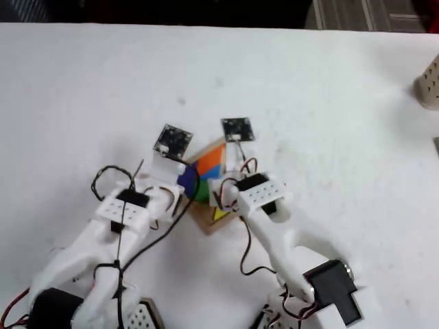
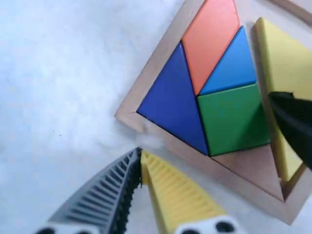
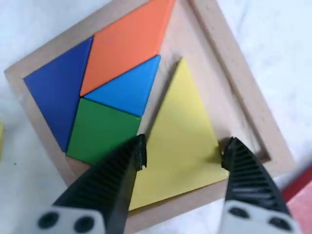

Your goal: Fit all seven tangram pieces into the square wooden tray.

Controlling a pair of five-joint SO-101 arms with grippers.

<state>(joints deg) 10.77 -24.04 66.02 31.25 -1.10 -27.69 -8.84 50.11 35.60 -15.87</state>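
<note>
The right gripper (image 3: 184,147) is holding a large yellow triangle (image 3: 183,122) over the square wooden tray (image 3: 239,83). Its black claw is standing wide, with one fingertip pressing against each slanted edge of the piece. The triangle is sitting slightly raised and casting a dark shadow along the side nearest the other pieces, and its broad base is reaching over the inner edge of the tray's rim.

Four pieces are already lying flat in the tray, packed into one corner and touching one another:
- a dark blue triangle (image 3: 56,97) is lying against the rim
- an orange parallelogram (image 3: 126,41) is sitting beside it
- a light blue triangle (image 3: 124,87) is resting under the orange piece
- a green square (image 3: 102,129) is fitting between the two blues

The left gripper (image 2: 140,155), with one grey and one yellow finger, is hovering over the white table (image 2: 58,73) just outside the tray's rim. Its claw is closed tip to tip and is gripping nothing.

In the high view both arms are meeting over the tray near the middle of the table. A red block (image 3: 303,195) is showing at the edge of the right wrist view, just outside the tray.
</note>
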